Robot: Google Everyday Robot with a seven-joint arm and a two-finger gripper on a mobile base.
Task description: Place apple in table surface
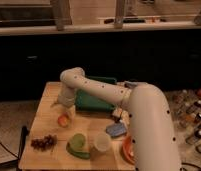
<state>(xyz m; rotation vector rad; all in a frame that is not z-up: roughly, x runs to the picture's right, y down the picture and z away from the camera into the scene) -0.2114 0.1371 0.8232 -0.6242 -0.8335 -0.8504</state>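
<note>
Your robot's white arm (144, 120) reached over the wooden surface (44, 112) from the lower right. It bent at an elbow above the far left part of the boards and turned downward from there. The pincer (67, 111) hung at the end of that arm, close over the apple (63, 120). You could not tell from this view whether the pincer was open, closed or gripping the fruit.

The apple, orange-red with a paler patch, sat in the left half of the surface, right at the pincer's tip. It was not clear whether it rested on the wood or hung just off it.

A dark green tray (92, 102) lay on the far side of the surface, partly hidden behind the arm. A bunch of dark grapes (43, 142) lay near the front left corner, well apart from the apple. At the front centre lay a rounded light green item and a curved darker green one, with a pale cup (102, 142) just beside them on the right. A blue pad (116, 130) lay between the cup and the arm. An orange dish (125, 149) showed at the front right, half covered by the arm. Off the surface to the right stood a cluster of small bottles (194, 117).
</note>
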